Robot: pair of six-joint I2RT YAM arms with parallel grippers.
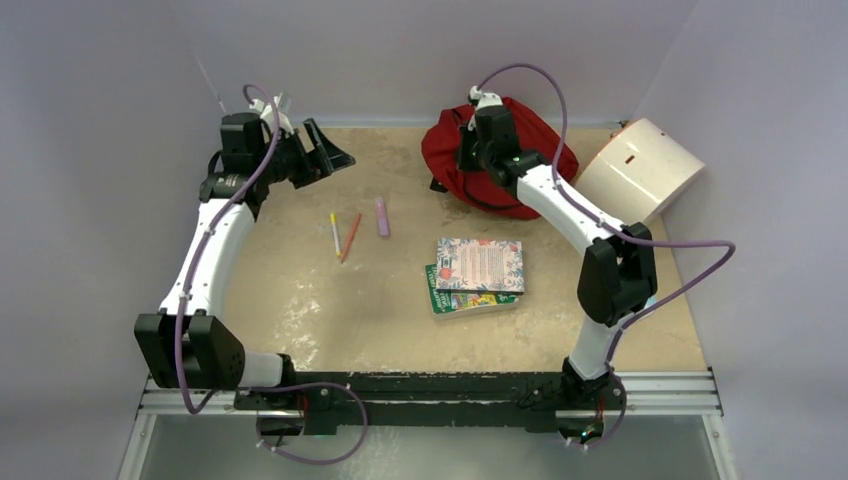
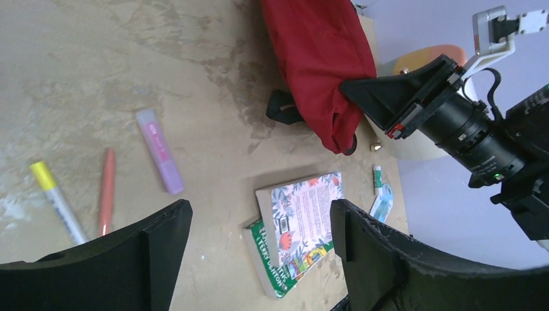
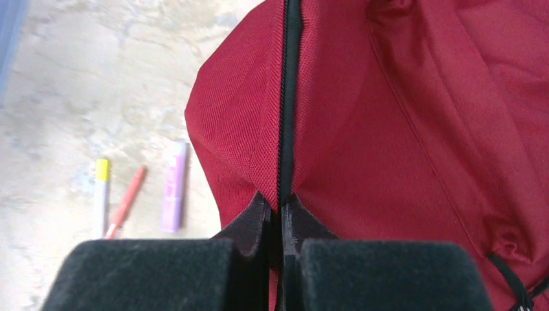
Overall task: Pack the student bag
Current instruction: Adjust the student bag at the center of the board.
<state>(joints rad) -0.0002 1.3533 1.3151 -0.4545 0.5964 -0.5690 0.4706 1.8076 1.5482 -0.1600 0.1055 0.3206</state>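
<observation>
The student bag (image 1: 530,140), dark red with a black zipper, lies at the back middle of the table. It also shows in the left wrist view (image 2: 317,58) and fills the right wrist view (image 3: 401,116). My right gripper (image 1: 468,152) is over the bag's left side. Its jaws (image 3: 280,208) are shut on the bag's fabric at the black zipper line (image 3: 288,97). My left gripper (image 1: 325,152) is open and empty, held above the far left of the table. Its view (image 2: 259,214) looks down toward the books.
Two stacked books (image 1: 478,272), floral over green, lie mid-table. A yellow marker (image 1: 335,232), an orange pen (image 1: 350,236) and a purple highlighter (image 1: 382,216) lie to their left. A white rounded box (image 1: 640,168) stands at the back right. A glue stick (image 2: 377,179) lies near the books.
</observation>
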